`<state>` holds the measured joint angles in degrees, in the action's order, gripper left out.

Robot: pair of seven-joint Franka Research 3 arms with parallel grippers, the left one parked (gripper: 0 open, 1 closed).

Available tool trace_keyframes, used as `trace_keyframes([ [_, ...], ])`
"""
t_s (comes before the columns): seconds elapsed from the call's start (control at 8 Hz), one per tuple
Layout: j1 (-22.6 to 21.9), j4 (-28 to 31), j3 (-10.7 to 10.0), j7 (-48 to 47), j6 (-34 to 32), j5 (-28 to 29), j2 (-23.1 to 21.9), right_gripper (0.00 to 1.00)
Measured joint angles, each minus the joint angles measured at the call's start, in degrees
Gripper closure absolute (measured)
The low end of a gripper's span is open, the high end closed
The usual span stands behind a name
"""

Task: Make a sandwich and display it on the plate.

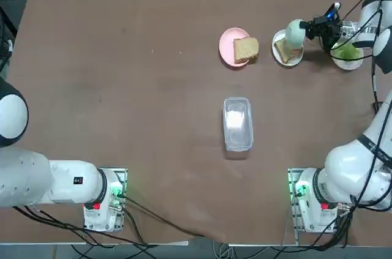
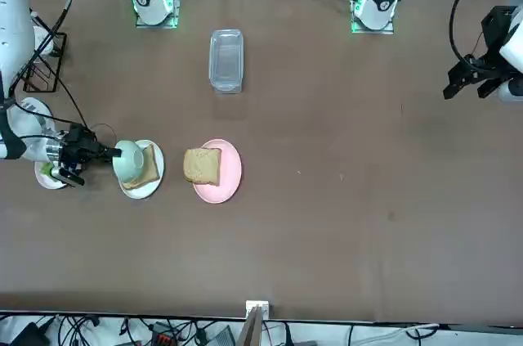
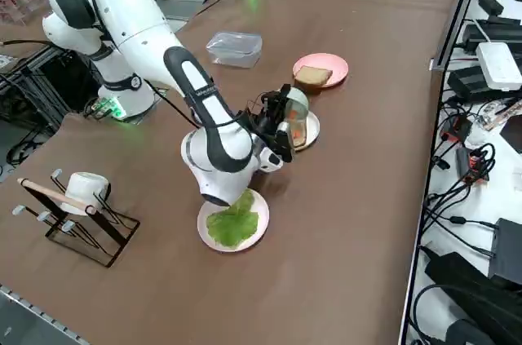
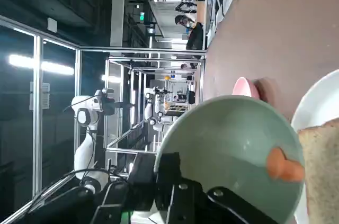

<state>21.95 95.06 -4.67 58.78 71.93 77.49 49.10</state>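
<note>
Sandwich: unassembled; one slice (image 1: 283, 48) on white plate (image 1: 288, 60), another (image 1: 246, 49) on pink plate (image 1: 229, 45), lettuce (image 3: 232, 221) apart on its own plate (image 3: 207, 234).
Right gripper (image 1: 310, 28): clamped on rim of green bowl (image 1: 294, 32), tipped sideways over the white plate.
Bowl: orange piece (image 4: 284, 164) sits inside; the tilt looks meant to tip it onto the bread.
Container (image 1: 237, 123): mid-table, untouched.

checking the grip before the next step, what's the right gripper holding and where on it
The right gripper is shut on the rim of a pale green bowl, held tipped on its side over the white plate with a bread slice.
</note>
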Motion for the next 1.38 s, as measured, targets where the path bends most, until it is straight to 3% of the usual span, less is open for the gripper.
trace_keyframes([
  [1.38, 0.5, -0.5, 0.6, 0.0, -5.4, 1.7, 0.0, 0.97],
])
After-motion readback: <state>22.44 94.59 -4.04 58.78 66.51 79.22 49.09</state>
